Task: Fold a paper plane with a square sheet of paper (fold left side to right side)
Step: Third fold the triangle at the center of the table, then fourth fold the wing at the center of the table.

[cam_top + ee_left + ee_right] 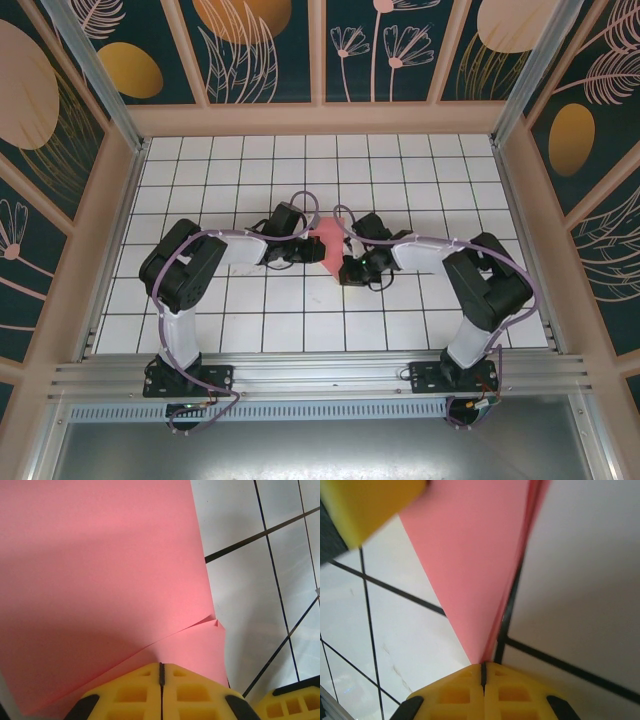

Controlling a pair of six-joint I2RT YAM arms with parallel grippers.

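Bench (200, 180) of smooth white tiles ruled by thin dark lines, faintly glossy, boxed in by upright panels (260, 50) painted dark teal with pale and ochre flower shapes, pale framing between. Bare grid along the far rows and both side columns; ribbed metal rail (320, 375) across the near edge.

Left arm (185, 270) and right arm (480, 285), black joints, white links, lilac cable, both bent inward toward mid-bench, wrists nearly meeting.

Between them, sheet of paper (327, 245): thin, matte, pink-red, unmarked, lying folded on the tiles at the middle of the grid. From the left wrist, same paper (100, 580) as a broad plain face with one straight side edge, a second layer below it, two corners almost matched with a slight offset. From the right wrist, paper (475, 570) face-on, tapering to a narrow wedge, bare tiles on either side.

Left pincer (161, 666): yellow, blocky, fingers pressed together, pressing on the paper's folded layer.

Right pincer (483, 666): likewise pressed together, nipping the tip of the wedge at its seam.
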